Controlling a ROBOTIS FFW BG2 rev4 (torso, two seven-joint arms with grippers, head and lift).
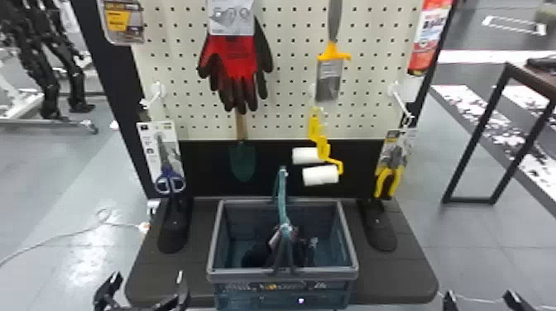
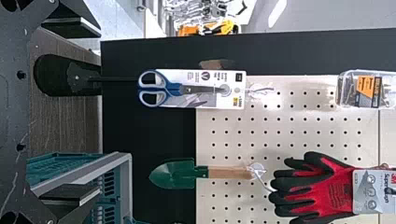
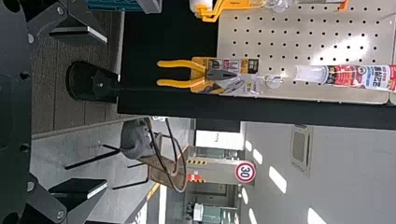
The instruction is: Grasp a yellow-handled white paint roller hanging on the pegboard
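My left fingers [image 1: 106,291] sit spread wide at the lower left of the head view, and my right fingers [image 1: 513,300] are just as released at the lower right, neither holding anything. The yellow-handled white paint roller [image 1: 317,142] hangs from a hook on the pegboard [image 1: 289,62], right of centre, below a yellow-collared brush [image 1: 329,70] and above the teal basket [image 1: 281,273] on the dark surface [image 1: 393,277]. Printed cards back the scissors [image 1: 167,173] and pliers [image 1: 389,173], their text too small to read.
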